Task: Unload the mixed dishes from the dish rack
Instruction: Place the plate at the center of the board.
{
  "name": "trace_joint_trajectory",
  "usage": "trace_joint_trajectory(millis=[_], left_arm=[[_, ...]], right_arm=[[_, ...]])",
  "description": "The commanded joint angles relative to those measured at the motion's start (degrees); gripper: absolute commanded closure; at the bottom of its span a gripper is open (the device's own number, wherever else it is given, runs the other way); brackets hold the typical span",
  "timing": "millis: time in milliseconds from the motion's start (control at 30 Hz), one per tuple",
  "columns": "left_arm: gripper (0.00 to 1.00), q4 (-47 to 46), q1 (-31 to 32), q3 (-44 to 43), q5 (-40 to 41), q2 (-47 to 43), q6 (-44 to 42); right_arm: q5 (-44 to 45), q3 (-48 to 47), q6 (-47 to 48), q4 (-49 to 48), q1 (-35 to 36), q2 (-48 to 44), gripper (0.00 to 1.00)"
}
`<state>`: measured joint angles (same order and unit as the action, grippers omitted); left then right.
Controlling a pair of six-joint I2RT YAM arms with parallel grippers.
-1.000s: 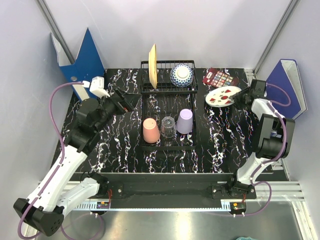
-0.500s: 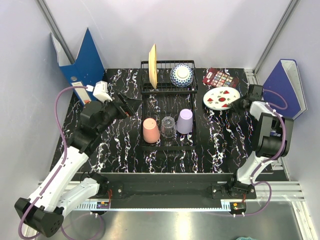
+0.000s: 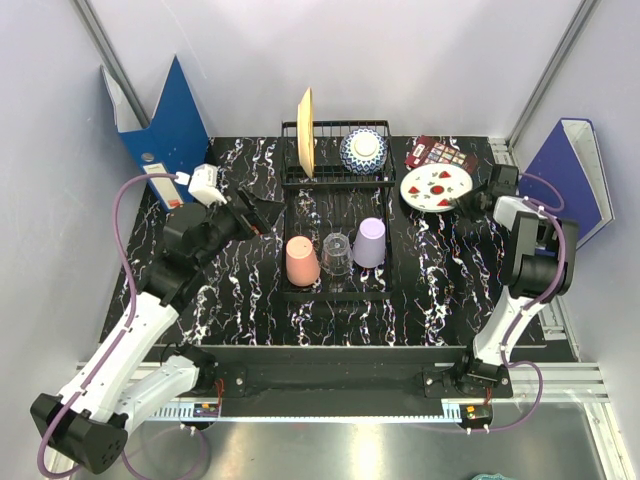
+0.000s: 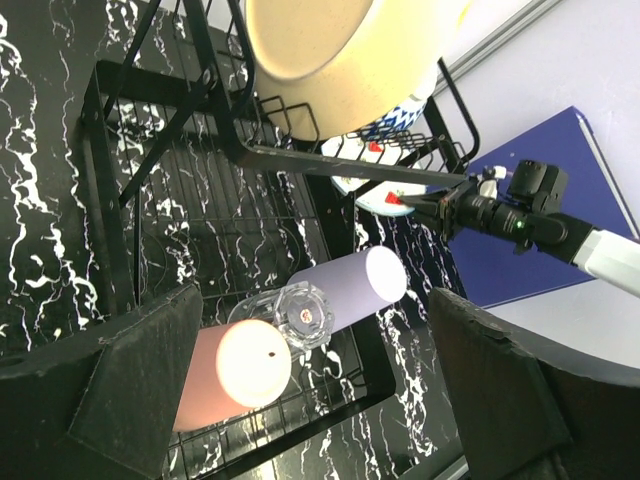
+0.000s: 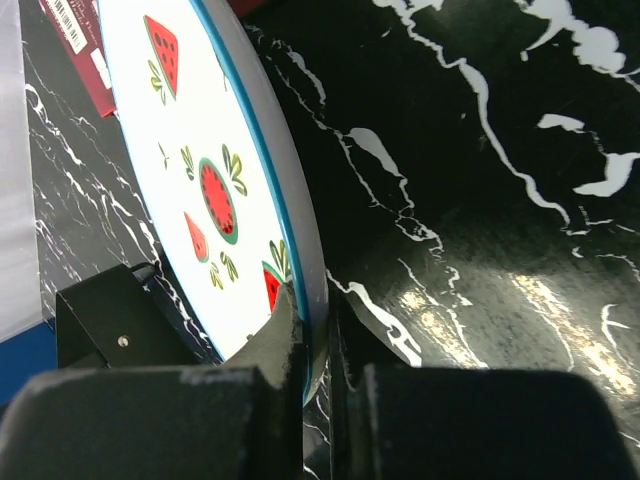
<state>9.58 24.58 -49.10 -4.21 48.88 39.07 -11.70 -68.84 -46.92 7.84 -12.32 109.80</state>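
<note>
White plate (image 3: pixel 436 187) shifted left over palette (image 3: pixel 445 152) (right end effector (image 3: pixel 465 202) clamped on rim), left end effector (image 3: pixel 266 213) spread beside dish rack (image 3: pixel 305 212)

One white plate (image 3: pixel 437 187); one cream plate (image 3: pixel 305 131); one bowl (image 3: pixel 363 150); three cups (image 3: pixel 302 262); one rack (image 3: pixel 338 182); two binders (image 3: pixel 175 120); one palette (image 3: pixel 447 152).

Dish rack (image 3: pixel 284 240): we find it mid-table (image 3: pixel 240 290), between the two arms.
Rack, back section: the upright plate (image 3: pixel 305 133) stands at its left end, and the bowl (image 3: pixel 363 150) sits to the right of it.
Rack, front section: three cups stand side by side. They are the left cup (image 3: pixel 302 261), the middle cup (image 3: pixel 336 254) and the right cup (image 3: pixel 370 242), each a little further back than the last.
Plate outside the rack (image 3: pixel 436 187): it lies right of the back section, with its right rim between the right gripper (image 3: pixel 468 200) fingers.
Palette (image 3: pixel 440 152): it lies directly behind that plate.
Left gripper (image 3: pixel 262 212): it sits just left of the rack.
Binders: we see the left binder (image 3: pixel 165 125) at the far left corner and the right binder (image 3: pixel 570 170) at the table's right edge.
</note>
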Motion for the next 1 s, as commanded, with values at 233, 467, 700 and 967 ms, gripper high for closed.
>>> trace_joint_trajectory(millis=[233, 467, 700, 967], left_arm=[[0.01, -2.5, 0.2, -0.2, -1.8, 1.0, -0.4], [0.01, -1.8, 0.2, -0.5, -2.3, 1.1, -0.2], [0.01, -0.4, 0.2, -1.5, -1.0, 1.3, -1.4], [0.01, 2.0, 0.2, -5.7, 2.0, 2.9, -3.2]], right_arm=[[9.1, 0.7, 2.7, 9.7, 1.4, -0.4, 0.6], [11.3, 1.4, 3.2, 12.5, 1.5, -2.4, 0.59], [12.8, 6.9, 3.8, 15.8, 1.9, -10.6, 0.59], [13.8, 10.4, 4.5, 17.3, 3.4, -26.2, 0.59]])
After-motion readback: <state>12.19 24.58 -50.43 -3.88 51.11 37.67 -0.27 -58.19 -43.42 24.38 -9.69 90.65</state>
